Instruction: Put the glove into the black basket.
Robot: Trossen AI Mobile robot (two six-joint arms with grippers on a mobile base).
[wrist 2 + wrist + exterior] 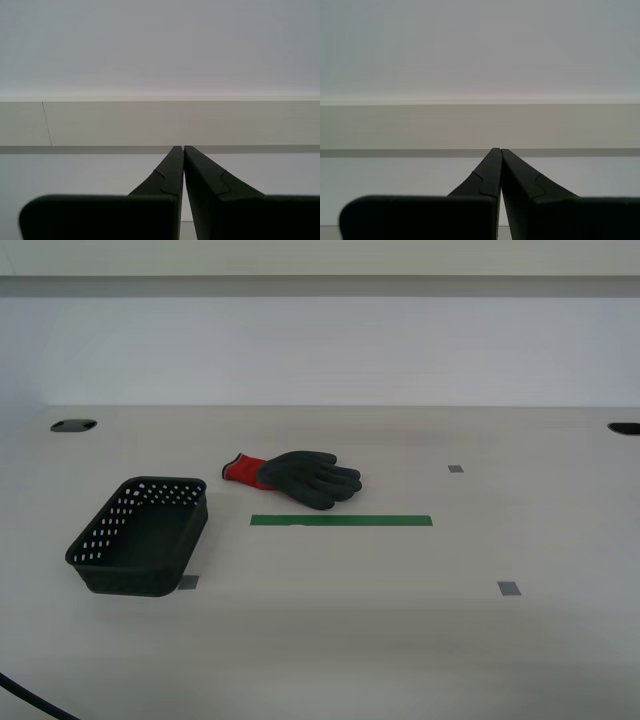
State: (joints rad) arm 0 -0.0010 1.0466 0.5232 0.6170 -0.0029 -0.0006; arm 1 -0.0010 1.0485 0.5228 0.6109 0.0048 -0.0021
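Start state: both tools parked, glove and basket apart on the tabletop.

The glove (300,477) lies flat near the middle of the tabletop (420,640), red cuff pointing toward the black basket (141,536), which stands empty toward the exterior view's left. My first tool (496,150) and my second tool (180,147) are each clenched on nothing, facing the far wall, apparently stowed clear so the workspace is unobstructed.

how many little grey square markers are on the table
3. One grey square sits toward the exterior view's right, beyond the green tape strip; one nearer the camera on that side; one at the black basket's near corner, partly hidden. The basket could hide more.
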